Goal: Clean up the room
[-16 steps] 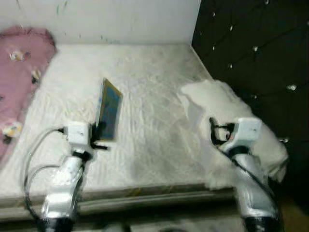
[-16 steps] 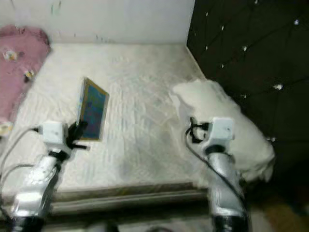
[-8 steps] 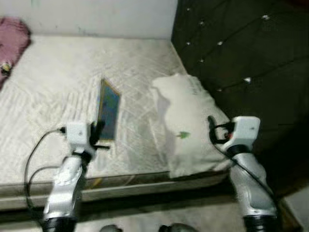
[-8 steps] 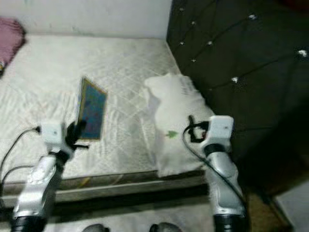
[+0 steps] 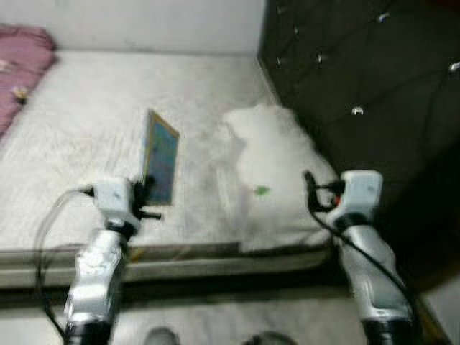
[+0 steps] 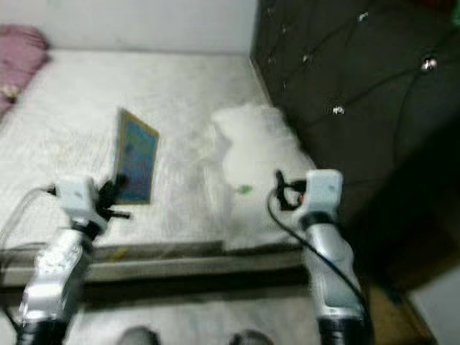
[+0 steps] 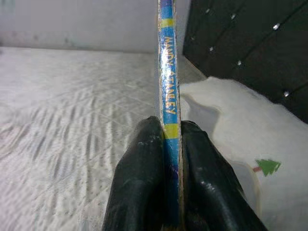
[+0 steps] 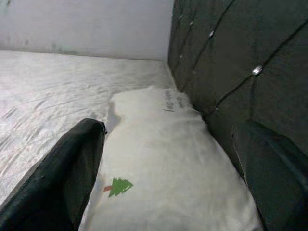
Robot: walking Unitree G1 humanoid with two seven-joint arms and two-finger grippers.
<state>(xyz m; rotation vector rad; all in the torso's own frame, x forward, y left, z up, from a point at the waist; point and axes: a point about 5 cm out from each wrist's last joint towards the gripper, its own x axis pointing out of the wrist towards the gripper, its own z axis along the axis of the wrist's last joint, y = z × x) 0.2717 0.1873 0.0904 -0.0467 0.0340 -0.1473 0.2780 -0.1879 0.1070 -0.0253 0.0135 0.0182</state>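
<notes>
Bedroom: bare quilted white mattress (image 5: 86,136) against a pale wall (image 5: 144,21), with a dark button-tufted headboard (image 5: 359,86) along the robot's right side. Pink bedding (image 5: 21,65), bunched, at the far left corner. White pillow (image 8: 163,183), printed with a small green tree, lying on the mattress against the headboard, its long axis running along the headboard and away from the robot. Thin book (image 7: 168,96) with a blue and yellow spine, held upright on edge above the near part of the mattress, clamped at its lower end between the closed fingers of the left gripper (image 7: 166,144). Right gripper (image 8: 168,168), fingers spread wide and empty, hanging just short of the pillow's near end, pointing along its length. Judged: the right arm is far nearer the pillow; a short forward reach would meet it.
</notes>
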